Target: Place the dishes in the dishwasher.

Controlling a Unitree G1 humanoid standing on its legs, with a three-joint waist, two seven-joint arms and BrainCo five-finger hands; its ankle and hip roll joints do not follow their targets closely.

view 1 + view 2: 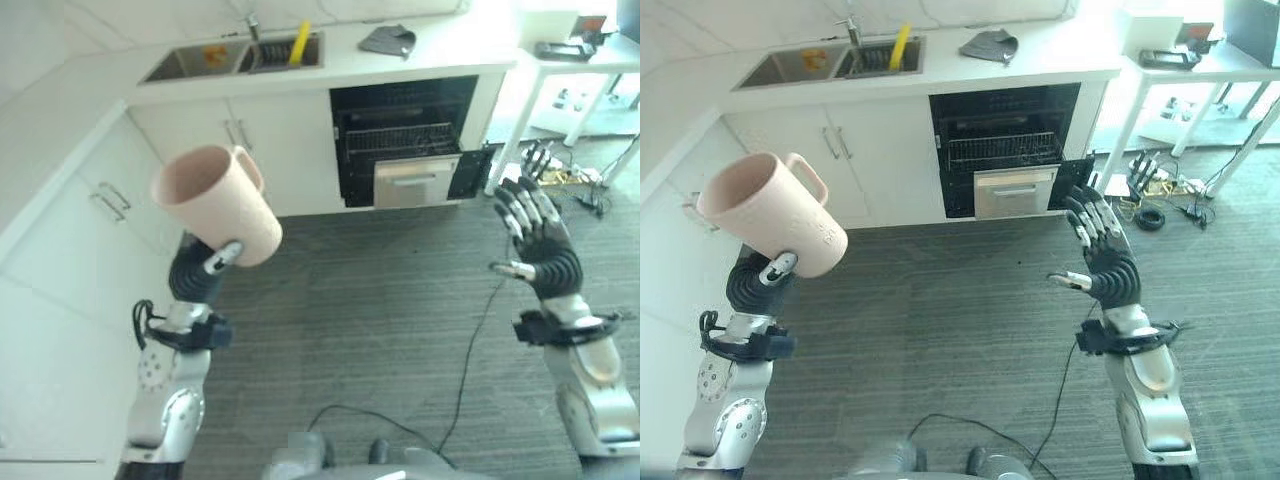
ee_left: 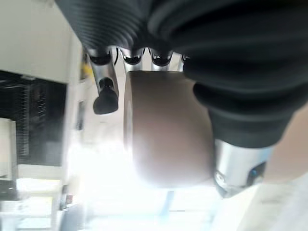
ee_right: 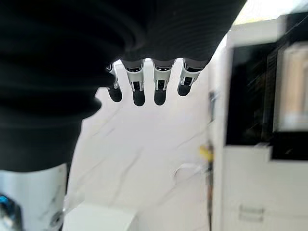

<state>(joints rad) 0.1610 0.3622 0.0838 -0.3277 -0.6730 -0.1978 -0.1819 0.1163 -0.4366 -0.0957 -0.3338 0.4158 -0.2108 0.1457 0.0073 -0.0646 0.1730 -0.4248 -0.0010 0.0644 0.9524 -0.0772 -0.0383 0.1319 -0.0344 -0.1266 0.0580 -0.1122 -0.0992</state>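
Carrying step, I judge — the left hand (image 1: 205,268) grips the pink mug (image 1: 215,203) at frame left, right hand (image 1: 535,235) spread and empty — next comes reaching the open dishwasher (image 1: 404,140) at upper centre.

Floor: grey ribbed carpet (image 1: 380,330).
Cabinets: white, with bar handles (image 1: 880,160).
Surface: white, L-shaped (image 1: 440,50), with a steel double sink (image 1: 235,57).
Side table: white-legged (image 1: 1200,75), at the right.
Light: bright glare at upper right.

Left hand (image 1: 205,265) raised, fingers curled in a grip; right hand (image 1: 540,240) upright, fingers straight and spread.
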